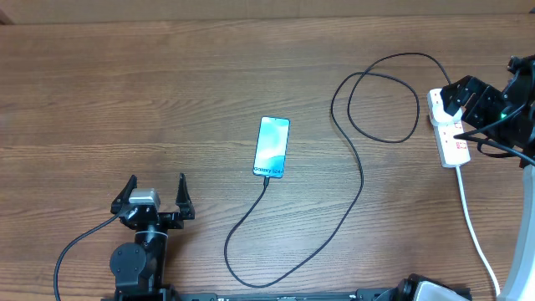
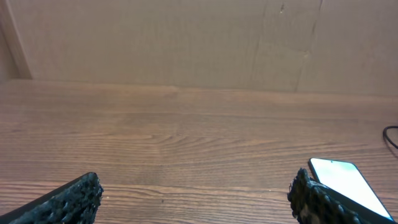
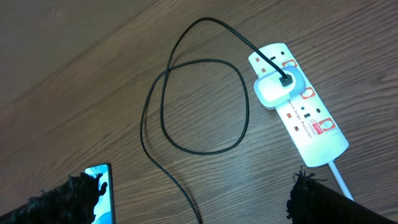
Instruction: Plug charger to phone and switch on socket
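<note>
From overhead, the right claw covers part of the socket's far end, hiding the charger's plug beneath it. The socket's red switch marks are too small to read as on or off. Beside the left claw's right finger, the phone is cut off by that finger and the picture's edge. Whether the charger tip sits fully in the phone is too small to tell.
</note>
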You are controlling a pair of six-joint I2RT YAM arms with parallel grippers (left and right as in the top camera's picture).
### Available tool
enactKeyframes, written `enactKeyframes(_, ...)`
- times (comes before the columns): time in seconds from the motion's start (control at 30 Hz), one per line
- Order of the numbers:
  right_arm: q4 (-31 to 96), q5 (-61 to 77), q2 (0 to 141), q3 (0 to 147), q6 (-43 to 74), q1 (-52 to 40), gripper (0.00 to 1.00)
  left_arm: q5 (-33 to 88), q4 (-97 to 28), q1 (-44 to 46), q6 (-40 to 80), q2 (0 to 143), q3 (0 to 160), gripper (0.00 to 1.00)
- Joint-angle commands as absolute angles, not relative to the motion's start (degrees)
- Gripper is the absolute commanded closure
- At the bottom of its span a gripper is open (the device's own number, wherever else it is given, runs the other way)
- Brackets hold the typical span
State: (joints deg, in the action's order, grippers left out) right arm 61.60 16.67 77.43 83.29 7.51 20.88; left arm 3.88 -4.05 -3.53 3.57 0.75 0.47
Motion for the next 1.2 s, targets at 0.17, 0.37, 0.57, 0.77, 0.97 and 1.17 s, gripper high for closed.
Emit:
enactKeyframes(0.17, 61.5, 16.7, 77.3, 84.0, 7.7, 20.7, 0.0, 4.3, -4.1, -4.1, 1.7, 0.2, 0.3, 0.0)
enactKeyframes(0.37, 61.5, 16.7, 77.3, 84.0, 7.7, 20.7, 0.0, 4.3, -4.1, -4.1, 1.7, 0.2, 0.3, 0.0)
enactKeyframes(0.57, 61.5, 16.7, 77.3, 84.0, 7.7, 20.7, 0.0, 4.3, -4.1, -4.1, 1.7, 0.2, 0.3, 0.01)
enactKeyframes(0.77, 61.4, 16.7, 77.3, 84.0, 7.7, 20.7, 0.0, 4.3, -4.1, -4.1, 1.7, 0.2, 0.3, 0.0)
enactKeyframes(0.97, 61.5, 16.7, 77.3, 84.0, 7.7, 20.7, 0.0, 4.3, -4.1, -4.1, 1.7, 0.2, 0.3, 0.0)
enactKeyframes(1.17, 60.1, 16.1, 77.4, 83.9, 7.7, 20.7, 0.0, 4.3, -4.1, -4.1, 1.7, 0.2, 0.3, 0.0)
